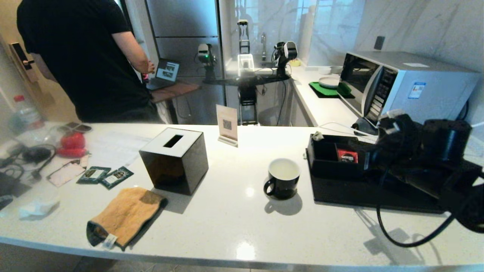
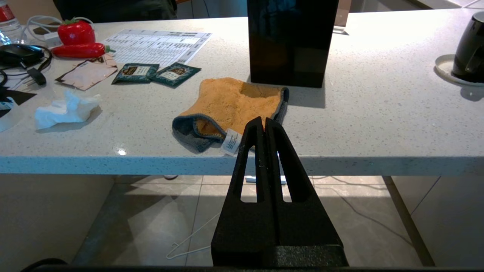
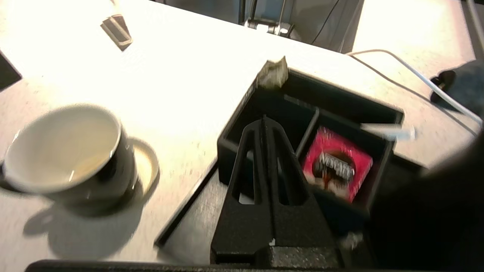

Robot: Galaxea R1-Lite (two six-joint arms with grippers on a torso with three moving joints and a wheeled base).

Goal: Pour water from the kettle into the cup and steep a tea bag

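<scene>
right gripper (image 3: 264, 124), fingers pressed together and holding nothing, hovers mid-frame over the black organizer box (image 3: 378, 113). the tea bag (image 3: 273, 72) perches on that box's far rim, above centre. it looks like the fetch: spread the fingers first, then pinch lightly. one cup (image 1: 283, 177) sits centre frame, one red packet (image 3: 336, 168), two green packets (image 2: 157, 72). left gripper (image 2: 264, 122) is clenched, parked low.

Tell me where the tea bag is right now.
The tea bag sits on the far corner rim of the black organizer box, on the robot's right, just beyond the cup and diagonally from the red packet.
</scene>
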